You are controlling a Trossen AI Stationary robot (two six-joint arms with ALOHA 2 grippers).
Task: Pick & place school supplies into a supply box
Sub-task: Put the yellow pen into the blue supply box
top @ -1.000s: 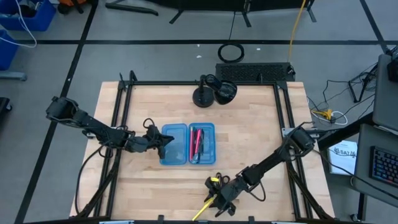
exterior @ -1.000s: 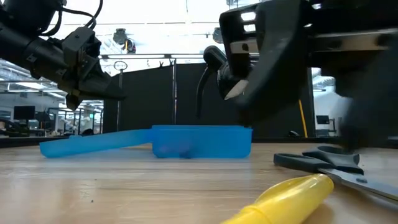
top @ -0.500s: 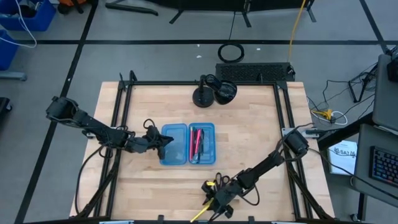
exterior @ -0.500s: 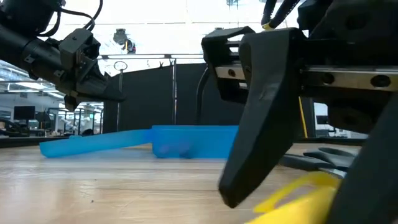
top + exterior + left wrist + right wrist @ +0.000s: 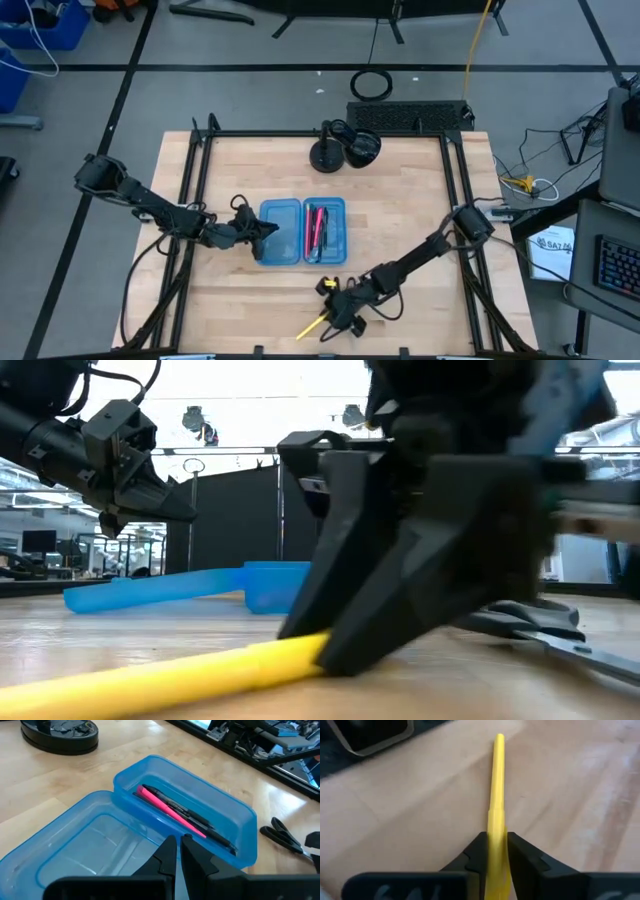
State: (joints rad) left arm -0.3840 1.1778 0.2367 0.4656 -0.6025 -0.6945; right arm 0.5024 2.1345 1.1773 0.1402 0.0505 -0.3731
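Wooden desk [image 5: 400, 240] inside a black frame, grey floor around it, bright workshop behind in the low view.

Right gripper [image 5: 335, 318] low at the near edge of the desk, fingers [image 5: 476, 854] pressed against both sides of a yellow pen [image 5: 497, 795]; jaws narrow, closed on it. Pen lies flat, long axis diagonal in the high view: free end [image 5: 303, 333] pointing toward the near-left corner, other end under the gripper. Low view shows the pen [image 5: 160, 675] running along the desk surface out from under the gripper's dark finger. Little desk left between the pen tip and the near edge.

Scissors [image 5: 520, 625], black handles, lie flat just beside the right gripper, on the side toward the supply box; the left wrist view catches them too [image 5: 282, 834], apart from the box.

Supply box [image 5: 302, 231], translucent blue, open flat mid-desk, halves side by side, long axes running front to back. Right half holds a pink pen [image 5: 170, 812] and black pens [image 5: 200, 820], lying along the box's length; left half [image 5: 95, 845] looks bare in the left wrist view. Low view shows only the box walls [image 5: 270, 585], not the contents.

Left gripper [image 5: 262, 228] hovers at the box's left rim, fingers [image 5: 167, 855] nearly together, holding nothing.

Open wood to the right of the box and behind it up to a black round stand [image 5: 345, 148] at the far edge.
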